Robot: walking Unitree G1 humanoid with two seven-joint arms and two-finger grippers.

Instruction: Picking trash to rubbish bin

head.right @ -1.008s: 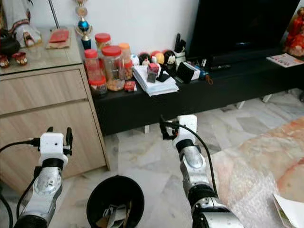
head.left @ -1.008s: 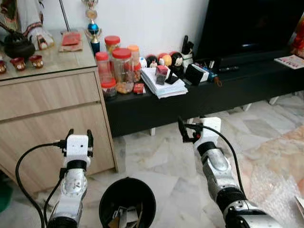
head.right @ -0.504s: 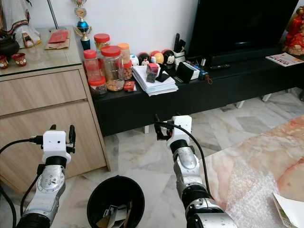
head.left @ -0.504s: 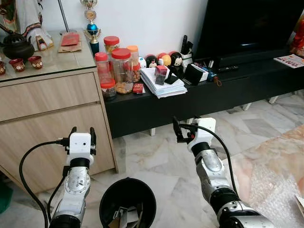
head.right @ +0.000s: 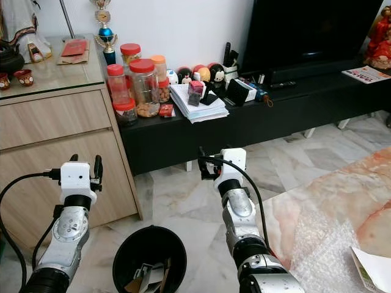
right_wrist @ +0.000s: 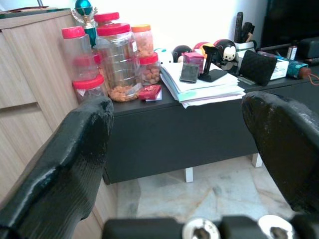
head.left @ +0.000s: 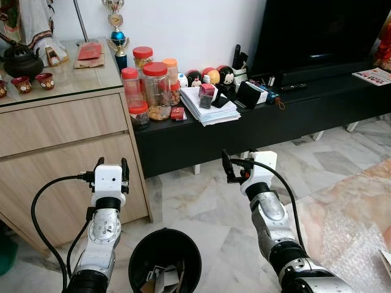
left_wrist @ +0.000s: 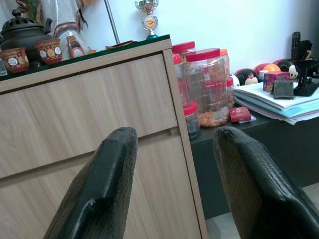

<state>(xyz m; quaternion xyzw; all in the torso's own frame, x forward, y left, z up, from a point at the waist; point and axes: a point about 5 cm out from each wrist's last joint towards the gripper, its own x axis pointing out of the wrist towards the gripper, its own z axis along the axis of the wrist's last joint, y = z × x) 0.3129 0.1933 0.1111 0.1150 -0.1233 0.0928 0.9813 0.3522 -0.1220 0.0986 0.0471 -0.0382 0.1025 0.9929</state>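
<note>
both my left hand [head.left: 110, 167] and right hand [head.left: 236, 166] hover fingers apart, empty, the rubbish bin [head.left: 164, 259] below between them.

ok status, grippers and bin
Left gripper and right gripper open, empty, raised. Rubbish bin on floor between arms, trash inside.

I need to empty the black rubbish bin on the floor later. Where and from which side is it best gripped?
Probably by the upper rim of the black rubbish bin, coming down from above on its left side, nearest the left gripper, whose fingers are open. The bin stands upright with an open round mouth, so one finger could go inside the thin rim and one outside. Trash lies low inside, leaving the rim free.
</note>
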